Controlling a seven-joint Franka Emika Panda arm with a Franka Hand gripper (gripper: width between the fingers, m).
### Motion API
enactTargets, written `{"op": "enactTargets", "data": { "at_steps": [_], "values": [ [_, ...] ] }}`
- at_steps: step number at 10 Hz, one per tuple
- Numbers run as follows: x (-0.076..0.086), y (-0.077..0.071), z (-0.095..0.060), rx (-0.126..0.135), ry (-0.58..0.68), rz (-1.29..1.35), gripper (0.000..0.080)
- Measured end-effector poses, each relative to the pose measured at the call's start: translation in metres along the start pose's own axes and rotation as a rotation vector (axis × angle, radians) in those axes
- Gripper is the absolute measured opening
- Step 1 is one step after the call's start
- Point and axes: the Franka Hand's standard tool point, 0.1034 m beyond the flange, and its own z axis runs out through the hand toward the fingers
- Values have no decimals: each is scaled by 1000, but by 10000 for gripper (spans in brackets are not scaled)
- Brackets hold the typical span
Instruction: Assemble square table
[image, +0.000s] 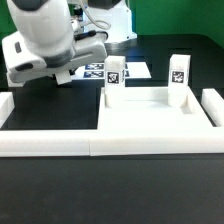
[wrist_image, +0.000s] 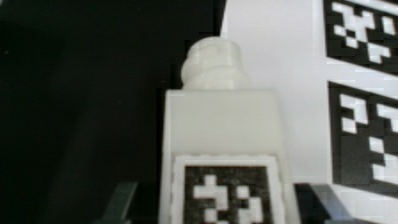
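Parts in hand: loose leg (wrist_image: 222, 125), a white block with its tagged face toward the wrist camera and a ribbed peg (wrist_image: 217, 65) at its far end. It is held by the gripper (wrist_image: 222, 210), with fingers (wrist_image: 125, 205) clamped on its two sides at the tagged end. It shows against the black table (wrist_image: 89, 100), just beside the marker board (wrist_image: 365, 100). Whether it rests on the table cannot be told. The exterior view shows it just under the gripper, at that view's upper left.

Parts placed: tabletop (image: 150, 118), a white square slab with raised rim, flat on the table. First leg (image: 115, 73) and second leg (image: 178, 72) stand upright at its far corners.

Surround: white border bars (image: 50, 142) run along the near side and both ends.
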Motion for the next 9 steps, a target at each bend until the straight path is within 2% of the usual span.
{"op": "enactTargets", "data": {
  "at_steps": [2,3,4,5,6,7,8,9],
  "values": [
    [-3,1,-2,-8,97,-7,271],
    [-2,2,-7,-16,159,-14,272],
    [-9,-2,-35,-26,192,-35,272],
    [-15,-4,-72,-50,256,-46,272],
    [-21,-6,-96,-61,292,-47,272],
    [-20,-4,-112,-86,365,-58,272],
    [-17,-2,-109,-93,442,-60,272],
    [-19,-2,-105,-91,466,-61,272]
  ]
}}
